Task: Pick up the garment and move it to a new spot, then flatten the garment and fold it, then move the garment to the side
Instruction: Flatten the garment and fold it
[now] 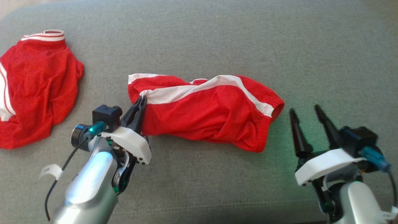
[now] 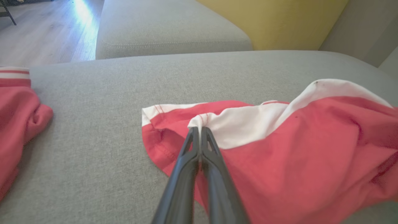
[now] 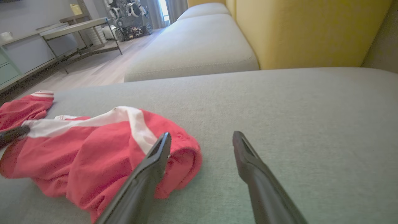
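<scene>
Head view: the red shorts [image 1: 205, 109] are lying crumpled across the middle of the grey seat cushion [image 1: 217, 37], white side stripe up and elastic waistband toward the right. The left gripper [image 1: 141, 101] is pinching the left end of the shorts right where the white stripe meets the hem, with its fingers pressed together on the cloth. The right gripper [image 1: 304, 109] is hovering just beside the waistband end with its fingers spread wide and nothing between them. A red jersey [image 1: 37, 93] is lying bunched by the cushion's left edge, well apart from the shorts.

Left wrist view: the two dark fingers [image 2: 189, 149] are meeting at their tips on a fold of white stripe, with the red fabric puckering around them. The jersey's striped rib is showing at the left, with wooden floor [image 2: 46, 31] and a yellow backrest [image 2: 273, 21] beyond the cushion.

Right wrist view: the fingers are standing wide apart, the left one crossing in front of the waistband end and the right one over bare cushion. The left finger is not touching the cloth.
</scene>
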You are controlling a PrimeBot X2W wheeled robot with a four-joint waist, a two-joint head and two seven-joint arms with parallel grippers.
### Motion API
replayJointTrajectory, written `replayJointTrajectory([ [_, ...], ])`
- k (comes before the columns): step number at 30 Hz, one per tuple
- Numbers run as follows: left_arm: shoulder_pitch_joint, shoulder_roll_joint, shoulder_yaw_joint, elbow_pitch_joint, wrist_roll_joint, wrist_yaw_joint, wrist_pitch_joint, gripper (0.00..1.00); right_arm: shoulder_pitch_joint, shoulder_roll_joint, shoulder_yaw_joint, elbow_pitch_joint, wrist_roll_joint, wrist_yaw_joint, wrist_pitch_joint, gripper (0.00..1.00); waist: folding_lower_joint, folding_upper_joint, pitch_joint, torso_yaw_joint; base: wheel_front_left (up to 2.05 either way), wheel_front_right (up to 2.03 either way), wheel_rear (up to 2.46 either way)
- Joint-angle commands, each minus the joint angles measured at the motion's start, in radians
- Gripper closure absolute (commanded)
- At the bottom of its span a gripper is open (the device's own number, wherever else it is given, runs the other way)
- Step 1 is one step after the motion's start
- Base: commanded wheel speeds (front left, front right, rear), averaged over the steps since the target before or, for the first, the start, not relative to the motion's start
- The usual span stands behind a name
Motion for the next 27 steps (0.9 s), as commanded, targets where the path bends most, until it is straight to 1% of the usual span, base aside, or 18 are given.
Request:
replayJointTrajectory([
  [1,-0.016,0.034,0.037,-0.052,0.011,0.011,-0.011,1.0,-0.019,-0.005,0.038,-0.023,0.01,0.004,0.016,0.0,0.0,0.0,0.003,0.008,0.0,0.0,0.0],
  [5,0.008,0.047,0.033,-0.133,0.02,0.029,-0.012,1.0,-0.027,-0.006,0.077,0.005,0.023,0.004,0.044,0.0,0.0,0.0,0.013,0.026,0.0,0.0,0.0],
  [9,0.023,0.056,0.029,-0.196,0.021,0.042,-0.003,1.0,-0.051,-0.009,0.094,0.055,0.042,0.004,0.054,0.0,0.0,0.0,0.025,0.043,0.0,0.0,0.0],
  [14,0.032,0.063,0.022,-0.246,0.022,0.049,0.01,1.0,-0.097,-0.016,0.108,0.129,0.064,0.004,0.043,0.0,0.0,0.0,0.038,0.06,0.0,0.0,0.0],
  [15,0.033,0.064,0.02,-0.253,0.022,0.05,0.012,1.0,-0.106,-0.016,0.111,0.14,0.07,0.004,0.039,0.37,0.0,0.0,0.04,0.062,0.0,0.0,0.0],
  [16,0.034,0.065,0.019,-0.259,0.023,0.052,0.014,1.0,-0.114,-0.019,0.118,0.151,0.073,0.004,0.039,0.62,0.0,0.0,0.042,0.064,0.0,0.0,0.0],
  [17,0.034,0.066,0.017,-0.264,0.023,0.053,0.017,1.0,-0.121,-0.019,0.121,0.159,0.078,0.004,0.036,0.96,0.0,0.0,0.045,0.065,0.0,0.0,0.0],
  [18,0.034,0.067,0.016,-0.269,0.022,0.053,0.018,1.0,-0.128,-0.021,0.124,0.165,0.081,0.004,0.031,1.0,0.0,0.0,0.046,0.066,0.0,0.0,0.0],
  [23,0.036,0.073,0.017,-0.292,0.022,0.057,0.015,1.0,-0.145,-0.031,0.123,0.165,0.083,0.004,0.005,1.0,0.0,0.0,0.051,0.066,0.0,0.0,0.0],
  [27,0.031,0.082,0.036,-0.329,0.027,0.069,0.001,1.0,-0.157,-0.046,0.108,0.122,0.088,0.004,-0.03,1.0,0.0,0.0,0.045,0.057,0.0,0.0,0.0],
])
